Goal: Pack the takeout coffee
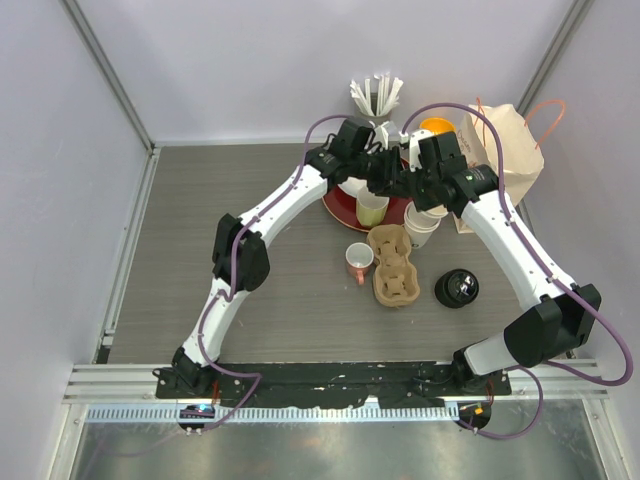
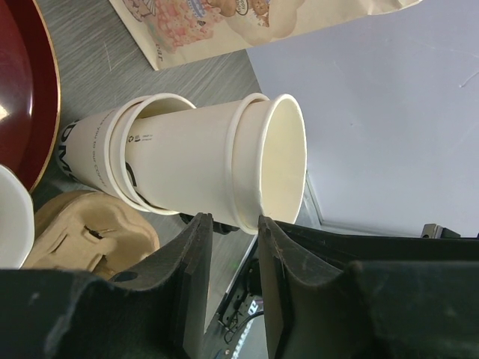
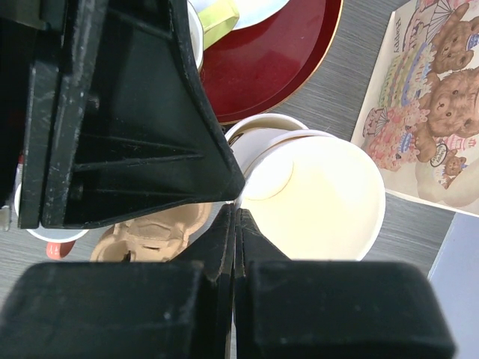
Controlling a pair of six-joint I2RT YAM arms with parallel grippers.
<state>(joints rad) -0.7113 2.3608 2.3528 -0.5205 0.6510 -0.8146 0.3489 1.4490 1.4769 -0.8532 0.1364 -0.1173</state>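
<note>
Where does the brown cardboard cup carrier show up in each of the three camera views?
Top external: the cup carrier sits mid-table, just below and left of the stacked paper cups.
Left wrist: bottom left, under the cups, which appear sideways.
Right wrist: lower left, left of the open cup mouth.
Shared landmark: the stacked paper cups, right beside the carrier in all three.

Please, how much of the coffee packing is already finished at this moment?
Done: nothing looks packed; the cardboard carrier has empty pockets.
In hand: both tools are at the nested paper cups. The left tool has its jaws apart at their rim. The right tool is shut beside that rim; whether it pinches it is unclear.
Left: separate the cups, fit the black lid, and seat them in the carrier.
</note>
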